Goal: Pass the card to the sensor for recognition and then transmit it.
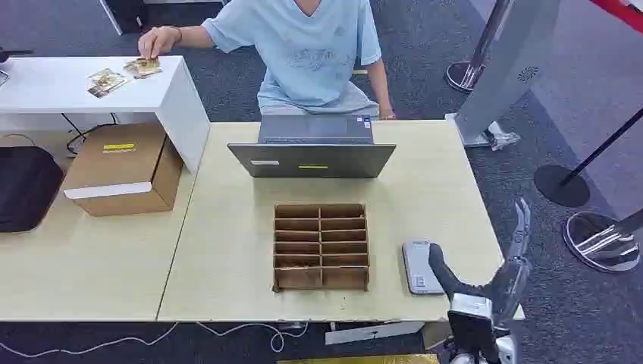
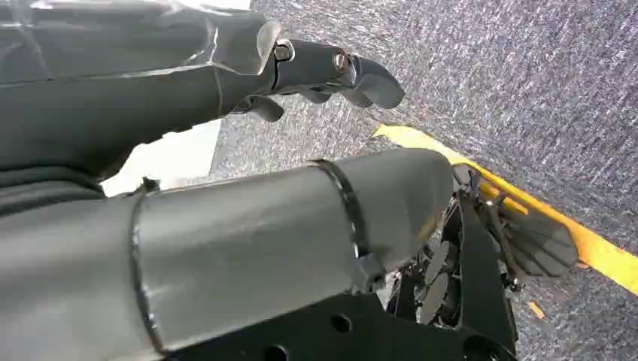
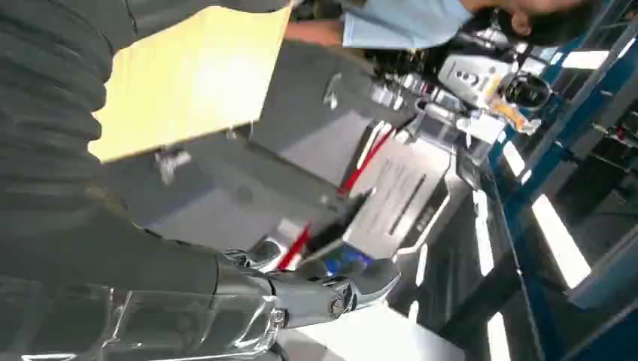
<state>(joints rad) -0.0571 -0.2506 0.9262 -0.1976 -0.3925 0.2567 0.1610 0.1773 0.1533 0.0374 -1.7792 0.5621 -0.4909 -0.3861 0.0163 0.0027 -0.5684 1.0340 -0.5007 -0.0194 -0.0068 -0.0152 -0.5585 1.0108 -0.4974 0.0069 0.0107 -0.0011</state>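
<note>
A dark grey carpeted floor (image 1: 425,76) surrounds two pale wooden tables (image 1: 227,227) set side by side in the head view. At centre frame, a brown cardboard divider tray with two columns of slots (image 1: 321,246) lies flat; behind it stands an open grey laptop (image 1: 312,148), lid back toward the camera. A person in a light blue shirt (image 1: 311,53) sits beyond the laptop, one hand (image 1: 155,39) touching small printed cards (image 1: 142,67) on a white desk (image 1: 83,87) at upper left. A brown cardboard box (image 1: 125,171) sits below that desk. At lower right, a flat grey card sensor (image 1: 418,267) lies on the table; the right hand (image 1: 493,284) is raised beside it, fingers spread, thumb over the sensor's edge, holding nothing. In the left wrist view, the left hand (image 2: 226,150) hangs over carpet and a yellow floor stripe (image 2: 594,248), fingers extended and apart, empty. The right wrist view is blurred; the hand's fingers (image 3: 331,289) extend, empty.
</note>
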